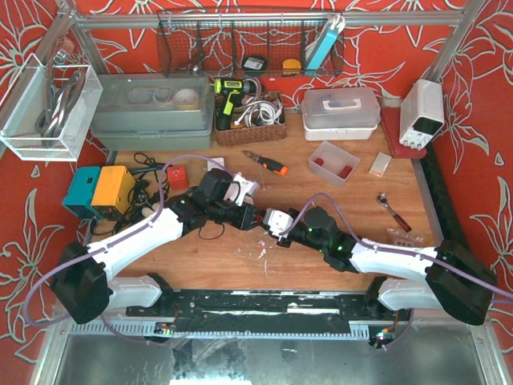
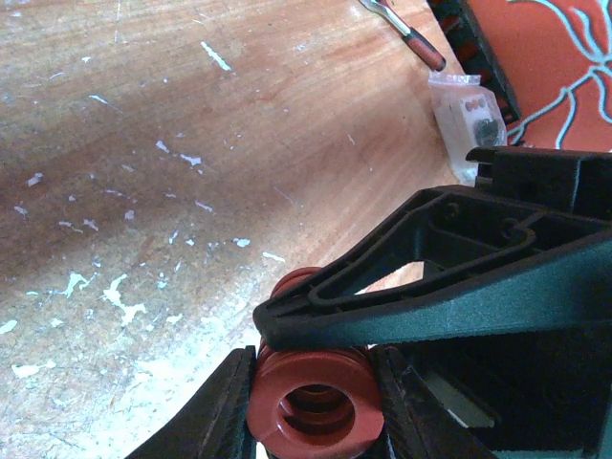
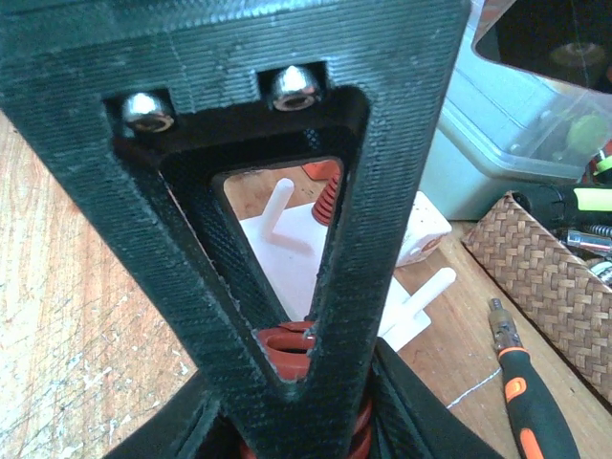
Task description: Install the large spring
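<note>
- Closest to the left wrist lens, the large spring sits end-on, clamped between the two black fingers of the left tool.
- One finger of the right tool crosses over the spring's coils, above the worktop.
- Seen from the right wrist, the right tool also pinches the red coils, with a left finger frame across them.
- Just beyond lies a white pegged part.
- An orange-handled screwdriver rests beside a wicker basket.
</note>
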### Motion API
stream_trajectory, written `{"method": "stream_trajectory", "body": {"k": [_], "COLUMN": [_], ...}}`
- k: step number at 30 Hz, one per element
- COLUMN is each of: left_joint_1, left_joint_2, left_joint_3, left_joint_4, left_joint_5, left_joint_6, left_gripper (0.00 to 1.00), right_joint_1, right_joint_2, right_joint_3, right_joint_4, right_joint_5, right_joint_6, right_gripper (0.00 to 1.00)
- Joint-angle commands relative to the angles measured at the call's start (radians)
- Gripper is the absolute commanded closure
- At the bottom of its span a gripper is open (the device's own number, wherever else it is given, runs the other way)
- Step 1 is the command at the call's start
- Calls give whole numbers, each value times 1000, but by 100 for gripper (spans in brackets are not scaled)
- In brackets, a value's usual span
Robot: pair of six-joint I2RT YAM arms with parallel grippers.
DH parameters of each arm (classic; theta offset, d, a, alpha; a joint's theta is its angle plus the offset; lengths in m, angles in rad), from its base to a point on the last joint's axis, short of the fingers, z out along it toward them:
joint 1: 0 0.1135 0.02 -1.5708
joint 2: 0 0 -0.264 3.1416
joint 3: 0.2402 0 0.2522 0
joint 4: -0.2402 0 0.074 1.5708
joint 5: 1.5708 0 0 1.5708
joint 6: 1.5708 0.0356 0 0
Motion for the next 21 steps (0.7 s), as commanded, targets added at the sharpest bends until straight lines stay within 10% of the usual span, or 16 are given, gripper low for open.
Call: {"method": "stream_trajectory", "body": {"k": [1, 10, 21], "left_joint_1": [-10, 11, 171], "left_joint_2": [-7, -50, -59], "left_joint_3": [40, 69, 140], "left_joint_4": [-4, -51, -272], "left_joint_5": [-35, -200, -486], "left_joint_6": [3, -1, 21], "left_gripper": [97, 100, 100], "right_joint_1": [9, 9, -56], "right_joint_2": [-3, -21, -84], "right_joint_3": [27, 28, 144], "right_joint_4": [9, -2, -251], "right_joint_5": [39, 96, 431], "right_joint_6": [-5, 22, 385], "right_gripper": [63, 2, 1]}}
